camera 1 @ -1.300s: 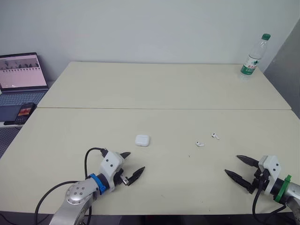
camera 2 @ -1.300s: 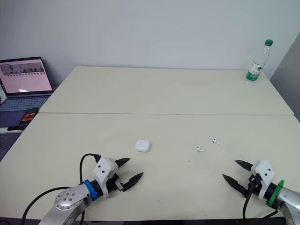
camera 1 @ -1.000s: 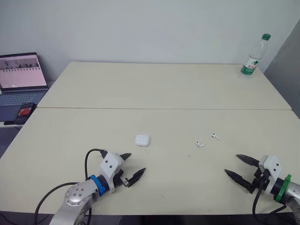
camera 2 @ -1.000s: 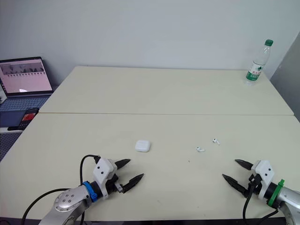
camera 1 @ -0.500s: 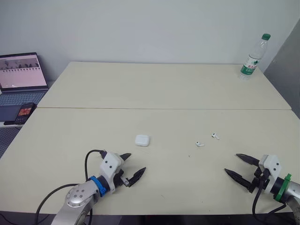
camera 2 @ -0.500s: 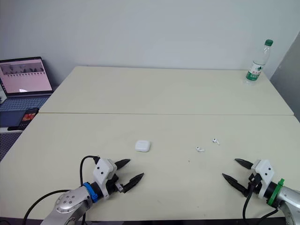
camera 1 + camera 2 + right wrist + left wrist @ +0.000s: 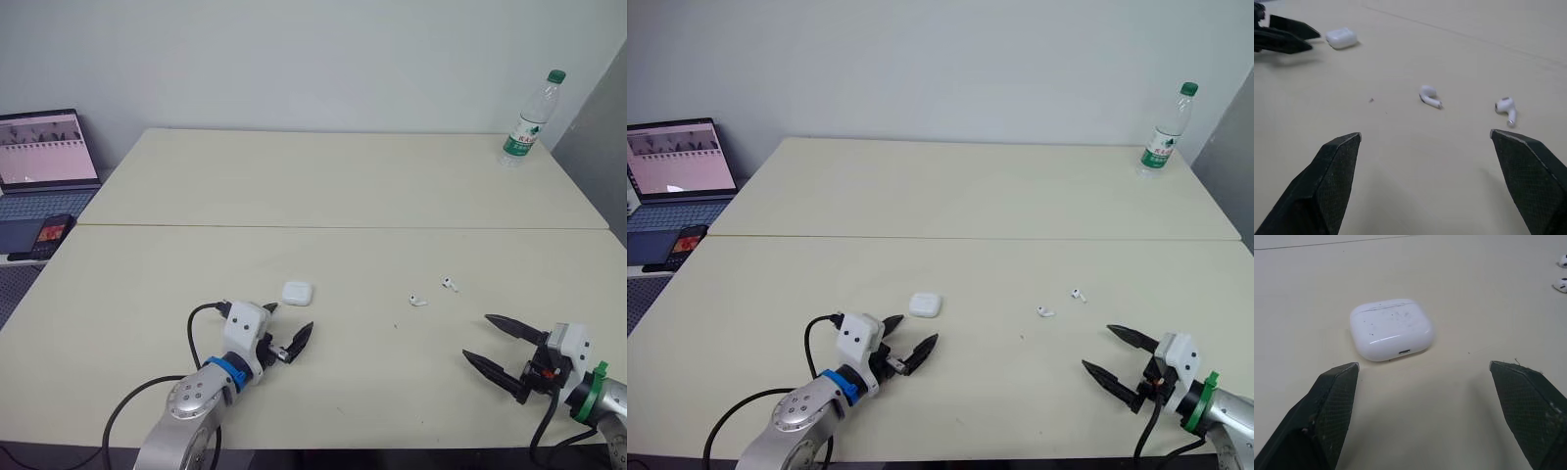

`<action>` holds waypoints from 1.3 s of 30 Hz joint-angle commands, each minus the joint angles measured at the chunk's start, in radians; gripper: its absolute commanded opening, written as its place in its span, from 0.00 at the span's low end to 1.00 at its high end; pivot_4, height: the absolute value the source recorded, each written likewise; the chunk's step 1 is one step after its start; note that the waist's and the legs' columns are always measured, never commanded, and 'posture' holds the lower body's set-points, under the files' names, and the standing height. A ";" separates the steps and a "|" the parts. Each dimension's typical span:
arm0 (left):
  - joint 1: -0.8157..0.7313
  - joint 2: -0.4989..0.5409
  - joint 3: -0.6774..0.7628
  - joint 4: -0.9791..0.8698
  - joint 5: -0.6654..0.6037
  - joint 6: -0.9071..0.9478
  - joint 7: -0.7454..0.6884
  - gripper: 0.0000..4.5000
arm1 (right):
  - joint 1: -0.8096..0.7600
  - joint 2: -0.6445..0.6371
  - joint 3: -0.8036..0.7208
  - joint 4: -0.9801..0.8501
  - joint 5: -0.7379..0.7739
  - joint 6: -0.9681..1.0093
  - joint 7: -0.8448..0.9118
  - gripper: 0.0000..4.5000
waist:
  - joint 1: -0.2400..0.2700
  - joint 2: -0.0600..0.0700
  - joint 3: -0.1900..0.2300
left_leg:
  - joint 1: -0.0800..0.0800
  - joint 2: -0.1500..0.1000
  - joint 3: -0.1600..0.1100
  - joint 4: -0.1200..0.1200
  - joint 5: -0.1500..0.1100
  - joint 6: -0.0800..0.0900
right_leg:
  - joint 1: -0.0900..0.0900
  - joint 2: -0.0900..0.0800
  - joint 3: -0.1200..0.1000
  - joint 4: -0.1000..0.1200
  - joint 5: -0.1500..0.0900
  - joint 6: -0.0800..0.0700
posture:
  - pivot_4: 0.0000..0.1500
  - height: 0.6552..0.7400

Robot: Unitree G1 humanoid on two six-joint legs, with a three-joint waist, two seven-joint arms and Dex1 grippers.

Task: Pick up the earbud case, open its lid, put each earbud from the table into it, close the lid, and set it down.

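Left gripper (image 7: 289, 317), spread wide, has neared the earbud case (image 7: 297, 292); earbuds (image 7: 418, 301) seemingly lie apart.

Lighting: bright, even and diffuse, falling from overhead.

Table (image 7: 343, 186) evenly lit across its whole top, with no hard-edged shadows and no glare patches. Faint soft shadows lie under the left gripper (image 7: 289, 317) and the right gripper (image 7: 476, 337). In the left wrist view a pale shadow spreads between the fingers (image 7: 1327, 401) and hugs the near edge of the earbud case (image 7: 1391, 328), whose glossy shell carries a thin white highlight. Earbuds (image 7: 1430, 96) cast small soft shadows. Laptop screen (image 7: 44, 149) glows. Wall (image 7: 294, 59) uniformly lit.
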 commanded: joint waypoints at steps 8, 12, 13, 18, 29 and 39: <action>-0.123 -0.101 -0.049 0.072 0.067 0.019 0.116 1.00 | -0.010 0.010 -0.010 -0.072 0.031 0.006 -0.014 0.98 | 0.001 0.000 0.000 | 0.000 -0.001 0.000 0.000 0.000 0.000 | 0.000 0.000 0.000 0.000 0.000 0.001 | 1.00 0.95; -0.148 -0.102 -0.069 0.104 0.127 0.039 0.160 1.00 | -0.010 0.009 -0.013 -0.083 0.035 0.013 -0.020 0.98 | -0.001 0.000 0.000 | 0.000 0.000 0.000 0.000 0.000 0.000 | 0.000 0.001 0.001 0.000 0.000 0.001 | 1.00 0.95; -0.148 -0.101 -0.069 0.102 0.135 0.046 0.167 1.00 | -0.010 0.009 -0.014 -0.085 0.037 0.016 -0.022 0.98 | -0.001 0.000 0.000 | 0.000 0.000 0.000 0.000 0.000 0.000 | 0.000 0.001 0.001 0.000 0.000 0.001 | 1.00 0.95; -0.145 -0.097 -0.067 0.094 0.156 0.054 0.177 1.00 | -0.011 0.008 -0.017 -0.087 0.040 0.021 -0.024 0.98 | -0.001 0.000 0.000 | 0.000 0.000 0.000 0.000 0.000 0.000 | 0.000 0.001 0.001 0.000 0.000 0.001 | 1.00 0.95; -0.146 -0.105 -0.056 0.101 0.149 0.033 0.172 0.61 | -0.014 0.014 -0.013 -0.092 0.035 0.029 -0.036 1.00 | 0.000 0.000 0.000 | 0.000 0.000 0.000 0.000 0.000 0.000 | 0.000 0.001 0.001 0.000 0.000 0.001 | 1.00 0.95; -0.222 -0.078 -0.087 0.165 0.094 -0.147 -0.026 0.61 | -0.065 0.039 0.015 -0.237 0.135 0.296 -0.246 1.00 | 0.000 0.000 0.000 | 0.000 0.000 0.000 0.000 0.000 0.000 | 0.000 0.001 0.001 0.001 0.001 0.001 | 1.00 0.95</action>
